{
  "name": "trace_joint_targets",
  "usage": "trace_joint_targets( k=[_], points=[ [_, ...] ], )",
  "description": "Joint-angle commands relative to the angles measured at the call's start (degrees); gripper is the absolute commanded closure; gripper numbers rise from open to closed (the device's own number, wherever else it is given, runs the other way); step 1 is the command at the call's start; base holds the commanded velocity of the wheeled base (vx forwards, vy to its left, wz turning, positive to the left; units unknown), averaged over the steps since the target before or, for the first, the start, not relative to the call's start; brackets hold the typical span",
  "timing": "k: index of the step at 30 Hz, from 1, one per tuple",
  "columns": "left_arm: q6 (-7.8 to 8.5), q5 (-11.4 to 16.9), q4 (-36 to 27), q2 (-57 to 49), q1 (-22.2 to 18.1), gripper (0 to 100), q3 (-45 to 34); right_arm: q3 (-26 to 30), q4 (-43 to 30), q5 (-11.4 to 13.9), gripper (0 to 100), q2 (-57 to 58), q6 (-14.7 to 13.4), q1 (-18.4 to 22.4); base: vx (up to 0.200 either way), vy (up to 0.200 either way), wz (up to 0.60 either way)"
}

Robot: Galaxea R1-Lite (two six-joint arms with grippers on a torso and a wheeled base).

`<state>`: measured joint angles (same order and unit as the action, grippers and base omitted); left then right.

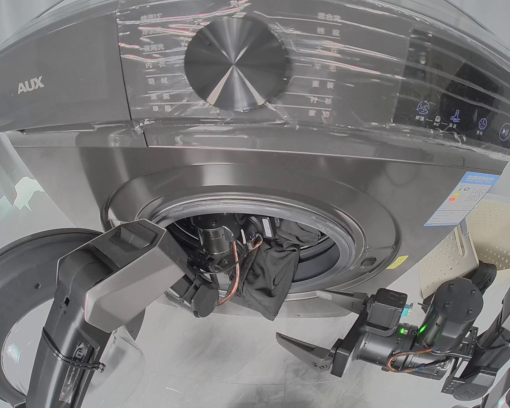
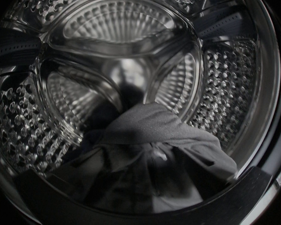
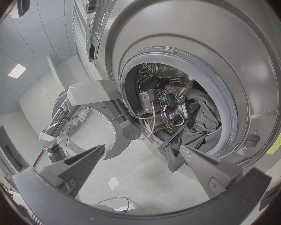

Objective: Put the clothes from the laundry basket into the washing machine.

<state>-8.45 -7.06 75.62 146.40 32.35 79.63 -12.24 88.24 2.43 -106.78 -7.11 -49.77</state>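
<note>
Dark garment (image 1: 269, 273) is draping over the washing machine (image 1: 255, 171) opening, half in, half out.
Head view: the left gripper (image 1: 264, 229) is sitting inside the round opening against the garment, and I cannot tell if it is clamped or spread. The right gripper (image 1: 297, 315) is hovering low outside, jaws spread wide and holding nothing, with the laundry basket (image 1: 493, 239) beside it. Left wrist view: the garment (image 2: 153, 132) is lying bunched on the drum (image 2: 234, 78) floor by the front rim. Right wrist view: the right gripper's (image 3: 142, 149) spread jaws are framing the garment (image 3: 196, 125) spilling out.
</note>
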Motion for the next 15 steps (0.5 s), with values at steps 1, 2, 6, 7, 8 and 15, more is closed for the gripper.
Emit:
trace_joint_targets(
  k=[1,2,6,7,8,15],
  points=[
    [-0.34,4.3,-1.6,-8.5,2.7,0,-12.7,-0.1,0.0,0.0,0,-0.2,0.0,0.0,0.0,0.0,0.0],
    [-0.34,5.0,-2.1,-9.6,3.3,0,-14.9,-0.1,0.0,0.0,0,-0.4,0.0,-0.1,0.0,0.0,0.0],
    [-0.25,6.0,-2.3,-11.0,5.1,0,-20.0,-0.1,0.0,0.0,0,-0.8,0.0,-0.1,0.0,0.0,0.0],
    [-0.17,6.0,-2.1,-10.9,5.6,0,-21.5,-0.1,0.0,0.0,0,-0.8,0.0,-0.1,0.0,0.0,0.0],
    [-0.08,6.1,-2.1,-10.7,5.8,0,-22.4,-0.1,0.0,0.0,0,-0.8,0.0,-0.1,0.0,0.0,0.0],
    [0.45,7.1,-1.4,-6.8,5.2,0,-22.9,-0.3,0.0,-0.1,0,-0.9,0.0,-0.3,0.0,0.0,0.0]
  ],
)
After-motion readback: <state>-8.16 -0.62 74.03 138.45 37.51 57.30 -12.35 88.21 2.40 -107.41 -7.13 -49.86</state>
